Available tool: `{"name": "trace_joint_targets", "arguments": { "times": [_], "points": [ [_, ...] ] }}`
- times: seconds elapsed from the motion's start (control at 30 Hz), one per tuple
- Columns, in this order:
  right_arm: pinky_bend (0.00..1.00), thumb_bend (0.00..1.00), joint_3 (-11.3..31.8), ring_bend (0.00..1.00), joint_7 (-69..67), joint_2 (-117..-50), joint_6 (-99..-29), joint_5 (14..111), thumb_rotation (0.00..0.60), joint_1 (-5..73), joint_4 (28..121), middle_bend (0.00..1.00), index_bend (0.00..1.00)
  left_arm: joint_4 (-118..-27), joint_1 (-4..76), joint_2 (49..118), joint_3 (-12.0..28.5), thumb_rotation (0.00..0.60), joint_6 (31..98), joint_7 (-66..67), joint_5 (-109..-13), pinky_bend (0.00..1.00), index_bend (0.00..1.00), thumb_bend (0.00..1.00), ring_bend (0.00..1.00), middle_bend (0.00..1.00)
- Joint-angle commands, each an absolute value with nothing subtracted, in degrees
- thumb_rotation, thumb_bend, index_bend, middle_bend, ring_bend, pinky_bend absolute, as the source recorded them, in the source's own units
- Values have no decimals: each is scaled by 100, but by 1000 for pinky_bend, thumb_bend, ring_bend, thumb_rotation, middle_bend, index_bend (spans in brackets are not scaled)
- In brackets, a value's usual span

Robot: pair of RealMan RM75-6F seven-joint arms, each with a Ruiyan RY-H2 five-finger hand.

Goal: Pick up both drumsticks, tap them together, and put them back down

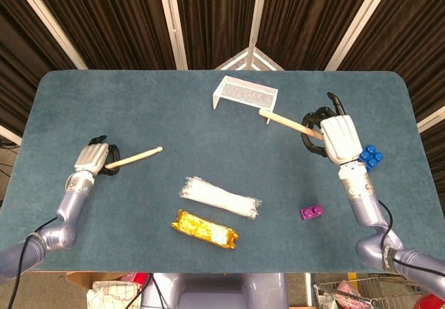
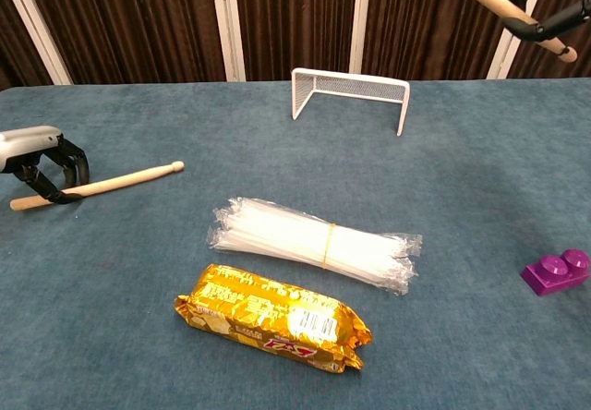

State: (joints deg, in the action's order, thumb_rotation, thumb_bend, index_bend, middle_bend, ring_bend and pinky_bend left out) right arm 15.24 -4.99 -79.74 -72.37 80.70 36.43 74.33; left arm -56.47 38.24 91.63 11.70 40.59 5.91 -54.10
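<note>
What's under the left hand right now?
The butt end of one drumstick, ringed by the left hand; its tip points right. That end touches the table.

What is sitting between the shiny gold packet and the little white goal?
The clear bundle of plastic straws lies between the gold packet and the white wire goal, with bare blue table beyond it. The chest view shows this best.

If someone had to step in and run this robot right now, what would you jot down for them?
Right hand holds its drumstick in the air, near the white wire rack.
Left hand has its fingers around the butt of the other drumstick, tip tilted up off the table.
Done: one stick lifted, the other gripped.
Left: raise the left stick, tap the two together, set both down.
</note>
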Motion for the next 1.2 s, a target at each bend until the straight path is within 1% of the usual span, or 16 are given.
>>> {"name": "trace_joint_targets", "arguments": {
  "times": [0.03, 0.37, 0.5, 0.67, 0.97, 1.1, 1.2],
  "points": [
    [79, 461, 1511, 381, -472, -7986, -7247, 8084, 600, 3640, 7461, 618, 696, -5658, 3824, 9140, 1156, 600, 4047, 655, -5370, 0, 506, 460, 61, 547],
    [79, 461, 1448, 381, -439, -7994, -7286, 8120, 600, 3580, 7510, 618, 697, -5639, 3824, 9162, 1109, 600, 4061, 808, -5316, 0, 508, 460, 61, 545],
    [78, 461, 1453, 381, -431, -7986, -7299, 8122, 600, 3570, 7519, 618, 696, -5611, 3827, 9203, 1102, 600, 4108, 854, -5323, 0, 531, 500, 71, 559],
    [79, 462, 1466, 381, -438, -7971, -7335, 8141, 600, 3560, 7536, 617, 696, -5613, 3809, 9243, 1137, 600, 4305, 828, -5426, 0, 558, 533, 80, 577],
    [79, 461, 1488, 382, -469, -7942, -7351, 8130, 600, 3541, 7541, 618, 696, -5686, 3757, 9196, 1168, 600, 4569, 1005, -5426, 0, 574, 540, 93, 588],
    [79, 461, 1502, 383, -477, -7928, -7333, 8109, 600, 3542, 7533, 618, 696, -5788, 3727, 9118, 1179, 600, 4798, 987, -5606, 0, 577, 541, 94, 589],
    [79, 461, 1555, 389, -508, -7935, -7301, 8077, 600, 3581, 7523, 618, 697, -5989, 3706, 8980, 1221, 600, 5108, 802, -5937, 0, 578, 541, 94, 589]
  ]
}}
